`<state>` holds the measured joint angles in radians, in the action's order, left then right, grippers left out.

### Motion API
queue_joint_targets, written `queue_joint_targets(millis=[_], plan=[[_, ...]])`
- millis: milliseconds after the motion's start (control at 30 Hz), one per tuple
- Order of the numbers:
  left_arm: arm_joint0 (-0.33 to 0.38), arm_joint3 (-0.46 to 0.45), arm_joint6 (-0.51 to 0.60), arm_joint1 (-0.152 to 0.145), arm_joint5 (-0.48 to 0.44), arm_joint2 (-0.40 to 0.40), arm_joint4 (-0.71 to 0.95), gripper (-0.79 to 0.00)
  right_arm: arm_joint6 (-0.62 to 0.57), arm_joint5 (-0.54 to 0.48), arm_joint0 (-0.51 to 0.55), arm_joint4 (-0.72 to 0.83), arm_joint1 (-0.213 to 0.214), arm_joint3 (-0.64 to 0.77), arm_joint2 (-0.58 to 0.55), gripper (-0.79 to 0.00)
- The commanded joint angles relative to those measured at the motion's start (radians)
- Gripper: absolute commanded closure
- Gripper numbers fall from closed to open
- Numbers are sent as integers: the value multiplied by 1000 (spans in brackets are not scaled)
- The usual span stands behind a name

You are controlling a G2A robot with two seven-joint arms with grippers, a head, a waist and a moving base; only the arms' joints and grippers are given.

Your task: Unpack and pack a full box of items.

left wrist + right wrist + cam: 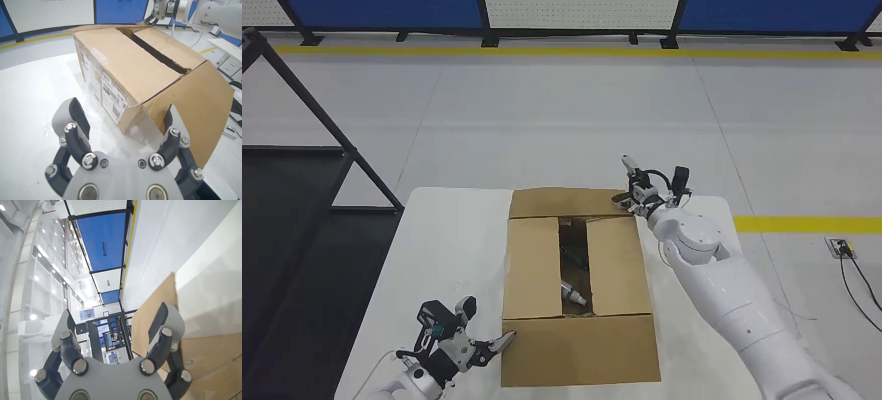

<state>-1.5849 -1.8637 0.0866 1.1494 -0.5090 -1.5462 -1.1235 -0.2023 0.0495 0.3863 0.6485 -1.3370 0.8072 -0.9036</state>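
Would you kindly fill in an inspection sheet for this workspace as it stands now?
Surface: white table.
Job's things: cardboard box mid-table, side flaps nearly shut with a gap, end flaps open; items show through the gap.
Clutter: perhaps clear tape film trailing off the box.
Hands: left hand open beside the box's near corner; right hand open at the far flap.
Cables: cable on the floor by a socket.
Surroundings: blue panels, yellow floor line, black frame.

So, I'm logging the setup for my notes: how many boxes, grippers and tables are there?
box: 1
grippers, namely left gripper and right gripper: 2
table: 1
Total: 4
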Motion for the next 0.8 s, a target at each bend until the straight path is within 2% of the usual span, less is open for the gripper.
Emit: queue_joint_targets(millis=[0, 400, 600, 767], plan=[[0, 0, 0, 0, 0, 0, 0, -785, -16, 11, -5, -10, -3, -14, 0, -785], [0, 0, 0, 0, 0, 0, 0, -785, -17, 47, -8, -86, -9, -36, -22, -785], [-1, -1, 0, 0, 5, 2, 0, -785, -5, -23, 16, -77, -8, -5, -66, -785], [0, 0, 3, -1, 17, 11, -20, -785, -57, -78, 55, -46, -1, 60, -114, -785]])
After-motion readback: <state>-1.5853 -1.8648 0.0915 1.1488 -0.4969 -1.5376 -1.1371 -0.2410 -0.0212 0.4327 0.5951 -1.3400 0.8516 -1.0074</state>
